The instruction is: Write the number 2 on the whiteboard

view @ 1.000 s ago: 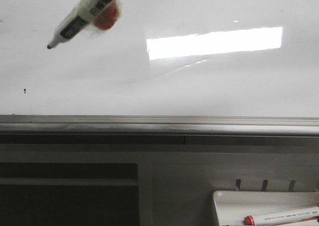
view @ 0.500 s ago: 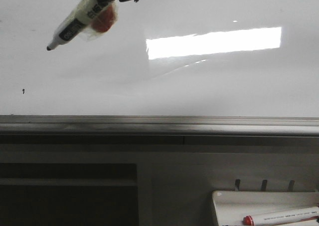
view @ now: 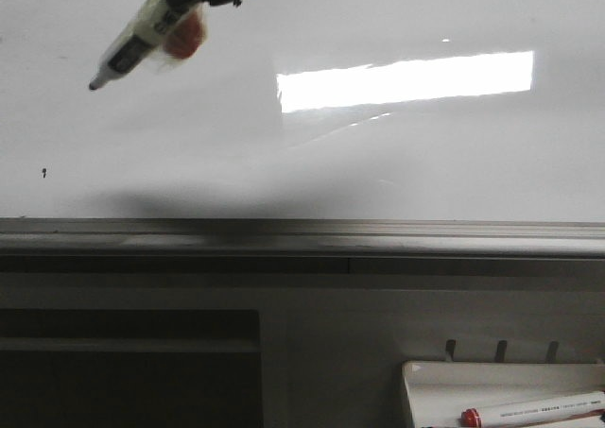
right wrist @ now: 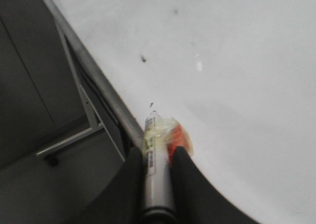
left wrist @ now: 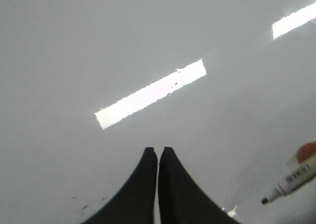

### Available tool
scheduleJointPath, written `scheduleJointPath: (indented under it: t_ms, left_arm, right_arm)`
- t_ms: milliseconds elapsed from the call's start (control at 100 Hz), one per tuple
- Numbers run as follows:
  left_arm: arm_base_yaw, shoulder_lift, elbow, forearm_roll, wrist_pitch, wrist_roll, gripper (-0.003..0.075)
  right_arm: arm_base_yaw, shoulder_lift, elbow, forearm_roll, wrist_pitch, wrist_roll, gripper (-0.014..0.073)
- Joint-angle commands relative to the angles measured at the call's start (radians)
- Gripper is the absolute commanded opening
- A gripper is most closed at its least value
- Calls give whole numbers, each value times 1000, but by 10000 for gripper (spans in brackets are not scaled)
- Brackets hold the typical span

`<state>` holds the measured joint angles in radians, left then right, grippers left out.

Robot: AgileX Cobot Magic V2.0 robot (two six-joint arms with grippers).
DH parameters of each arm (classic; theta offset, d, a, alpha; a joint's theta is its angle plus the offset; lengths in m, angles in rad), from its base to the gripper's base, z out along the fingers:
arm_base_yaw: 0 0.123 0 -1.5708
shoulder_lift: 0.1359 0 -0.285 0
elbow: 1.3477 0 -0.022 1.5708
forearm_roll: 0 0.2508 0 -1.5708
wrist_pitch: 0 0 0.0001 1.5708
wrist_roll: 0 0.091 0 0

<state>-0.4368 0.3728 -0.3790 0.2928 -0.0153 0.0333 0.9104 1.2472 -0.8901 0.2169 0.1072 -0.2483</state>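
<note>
Since a moment ago the right gripper (right wrist: pixel 157 157), clamped on the marker (view: pixel 142 39), has edged left in front of the whiteboard (view: pixel 397 163), well above its rail (view: pixel 302 231); no number 2 shows yet; left gripper (left wrist: pixel 158 152) closed, empty; press the tip squarely before stroking.

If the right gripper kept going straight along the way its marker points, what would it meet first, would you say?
Probably the whiteboard: the right gripper holds the marker, whose tip aims at bare white surface. No stroke is visible yet; the remaining gap is unclear.
</note>
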Motion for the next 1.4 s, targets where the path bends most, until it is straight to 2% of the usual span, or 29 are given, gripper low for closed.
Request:
scheduleJointPath:
  t_ms: [0,180,370,610,910,1229,1389]
  left_arm:
    - [7,12,-29,-17,-80,-10,-20]
    - [7,12,-29,-19,-80,-10,-20]
    - [7,12,-29,-21,-80,-10,-20]
    - [7,12,-29,-21,-80,-10,-20]
    - [7,12,-29,-21,-80,-10,-20]
    - [7,12,-29,-21,-80,-10,-20]
    - [7,12,-29,-21,-89,-10,-20]
  right_arm:
    - [-37,-3,-67,6,-61,-2,-71]
    - [-48,41,-115,4,-54,-5,-71]
    - [-48,50,-119,4,-137,-5,-71]
    - [-48,70,-146,4,-55,-5,-71]
    - [-50,143,-213,-23,-52,-5,-71]
    - [-127,148,-224,-24,-24,-5,-71]
    - [-161,148,-224,-47,-54,-5,-71]
